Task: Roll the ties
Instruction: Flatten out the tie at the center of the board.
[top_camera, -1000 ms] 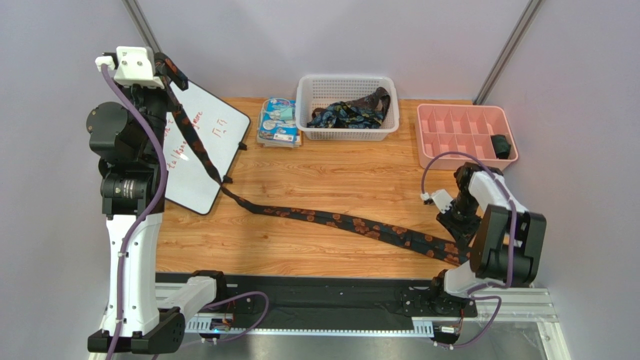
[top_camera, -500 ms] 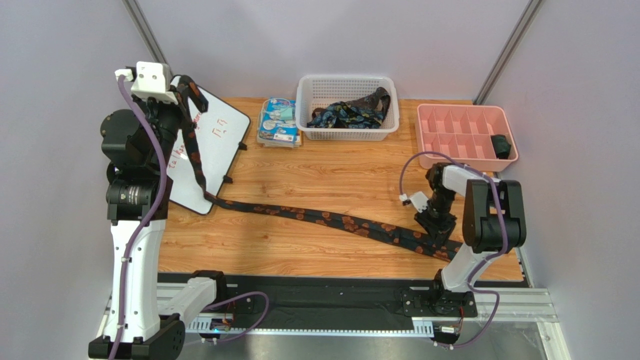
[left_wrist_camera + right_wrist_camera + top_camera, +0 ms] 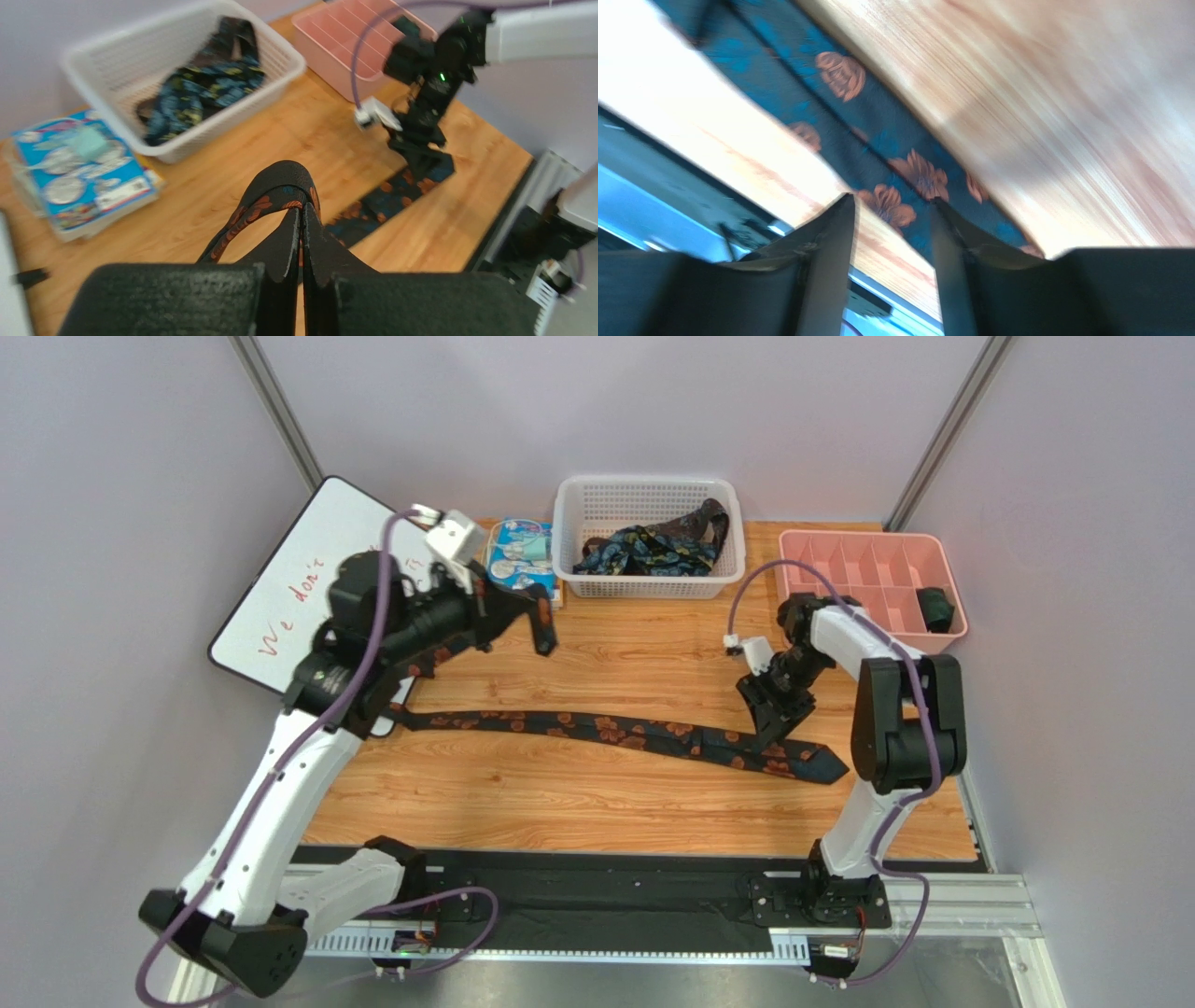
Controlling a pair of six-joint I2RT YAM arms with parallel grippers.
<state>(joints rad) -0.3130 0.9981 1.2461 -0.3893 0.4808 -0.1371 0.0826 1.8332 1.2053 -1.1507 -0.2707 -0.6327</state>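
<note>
Navy floral tie [image 3: 617,732] across table [image 3: 631,658] | left gripper [image 3: 302,213] clamps narrow end | right gripper [image 3: 892,204] parted over it

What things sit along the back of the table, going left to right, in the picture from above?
Whiteboard → blue-white packet → white basket → pink tray.

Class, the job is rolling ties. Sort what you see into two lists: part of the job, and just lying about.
Part of the job: long dark necktie with orange flowers; dark patterned ties in the white mesh basket; left gripper; right gripper.

Lying about: blue-white printed packet; white writing board; pink divided tray, use unclear.
</note>
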